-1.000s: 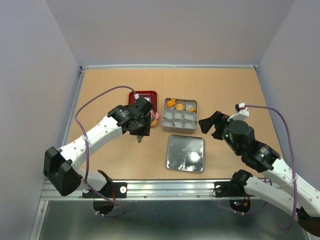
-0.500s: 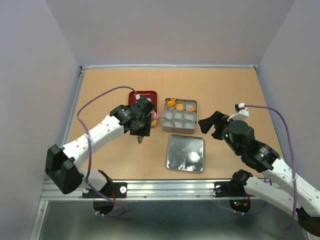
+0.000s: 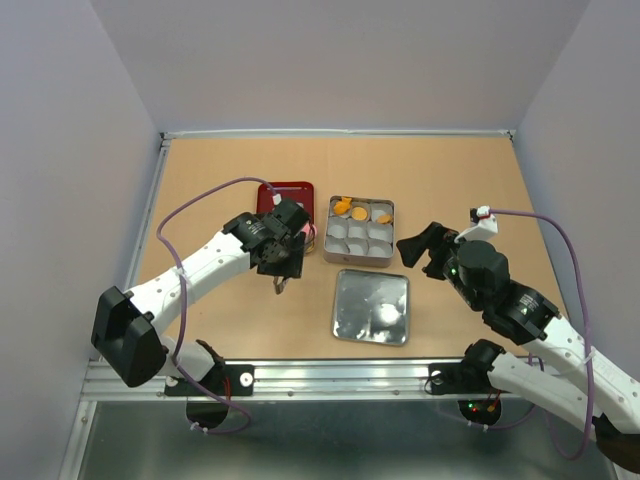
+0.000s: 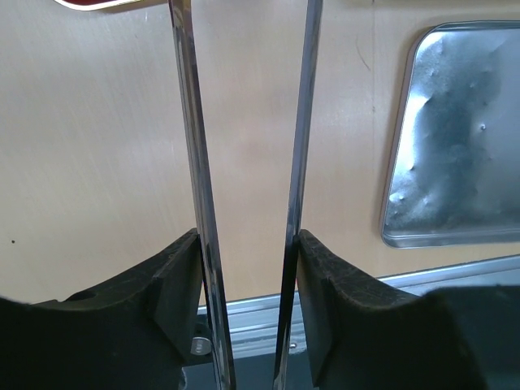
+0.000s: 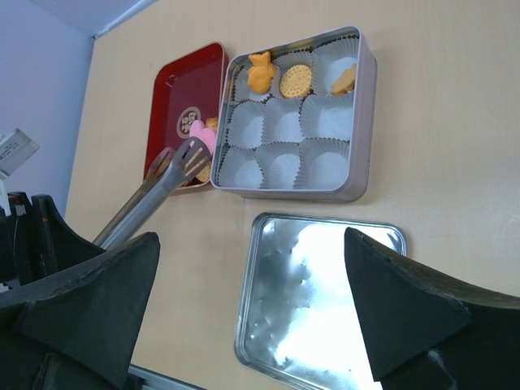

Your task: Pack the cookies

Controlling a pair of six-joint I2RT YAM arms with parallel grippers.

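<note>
While the left gripper point(image 4: 248, 264) clamps the two steel arms of a pair of tongs point(image 5: 145, 205), one pad against each arm and the jaws at a middling gap, the forked tips reach over the near end of the red tray point(image 5: 183, 85). A pink cookie point(image 5: 203, 136) lies there just beside the tips, and more orange pieces show under them; whether the tips are touching the pink one I cannot tell.

To the right, just off the tray's long side, stands the square tin point(image 5: 284, 192) with nine white paper cups point(image 5: 276, 122). Only its far row is filled: three orange and yellow cookies point(image 5: 296, 79), one to a cup. The other six cups are bare, so the packing looks roughly a third done.

Nearer the arms, the tin's lid point(image 5: 317, 301) lies flat on the counter point(image 3: 450, 170), apart from the tin. Farthest right, the right gripper point(image 3: 418, 247) hovers near the tin with its jaws spread wide and nothing between them.

The main risk, as I judge it, sits with the tongs. If the squeeze on the arms is too light, a small round cookie can slip from the forked tips and drop on the counter or in the wrong cup. Too hard a squeeze could snap it. The tips also work close to the tin's wall, so a low carry might knock the tin or crumple a paper cup.
</note>
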